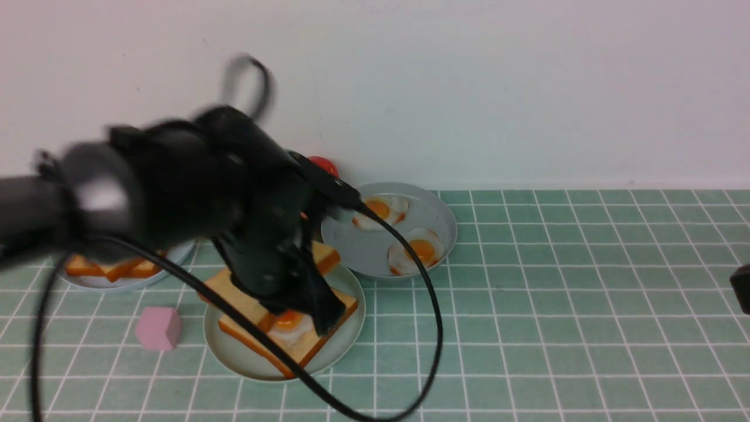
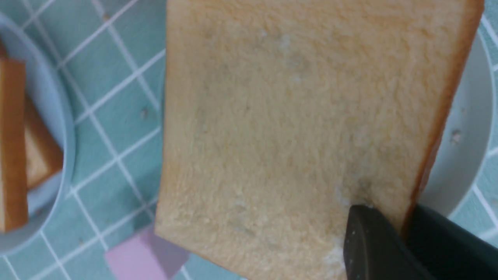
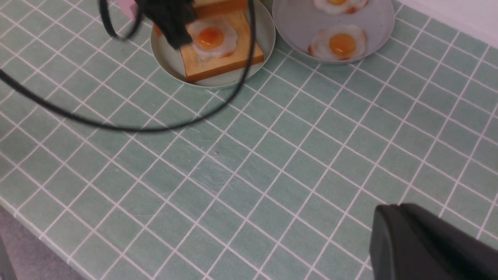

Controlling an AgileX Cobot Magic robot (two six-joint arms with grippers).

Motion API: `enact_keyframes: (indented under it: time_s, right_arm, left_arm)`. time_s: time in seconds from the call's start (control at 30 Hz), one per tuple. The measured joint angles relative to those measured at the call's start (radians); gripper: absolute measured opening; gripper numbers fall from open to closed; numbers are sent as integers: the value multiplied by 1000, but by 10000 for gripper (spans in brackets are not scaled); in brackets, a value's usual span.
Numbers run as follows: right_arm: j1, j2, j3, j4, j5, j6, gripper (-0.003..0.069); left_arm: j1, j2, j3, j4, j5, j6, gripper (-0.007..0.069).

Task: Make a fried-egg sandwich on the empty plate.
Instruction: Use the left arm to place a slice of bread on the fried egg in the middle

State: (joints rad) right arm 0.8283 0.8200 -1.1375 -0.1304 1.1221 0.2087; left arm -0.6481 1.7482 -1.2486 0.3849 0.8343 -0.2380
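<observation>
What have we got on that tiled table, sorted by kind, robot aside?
Plates: 3 (mint-green plate, grey-blue egg plate, grey-blue toast plate)
Fried eggs: 3
Toast slices: 4 visible (one under an egg, one held toast slice, two on the toast plate)
Pink block: 1
Red object, mostly hidden: 1
Total: 12

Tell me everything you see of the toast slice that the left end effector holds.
The toast slice is square, with a pale beige, porous face and a darker orange-brown crust; it looks like foam. The left end effector is shut on it near one crust edge. It is above the mint-green plate, over the lower slice that bears a fried egg; whether they touch is hidden.
</observation>
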Motion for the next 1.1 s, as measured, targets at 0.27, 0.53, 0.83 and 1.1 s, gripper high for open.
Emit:
enact_keyframes:
  time_s: [0.27, 0.53, 0.83, 1.1]
  right_arm:
    - [0, 0, 0, 20, 7, 0, 26]
    - [0, -1, 28, 23, 8, 0, 34]
    - [0, -3, 60, 38, 6, 0, 42]
    - [0, -28, 61, 35, 2, 0, 45]
  left_arm:
    - [-28, 107, 0, 64, -20, -57, 87]
    - [-28, 120, 0, 45, -66, -60, 87]
    - [-28, 120, 0, 20, -74, -61, 271]
    - [-28, 30, 4, -77, -78, -81, 331]
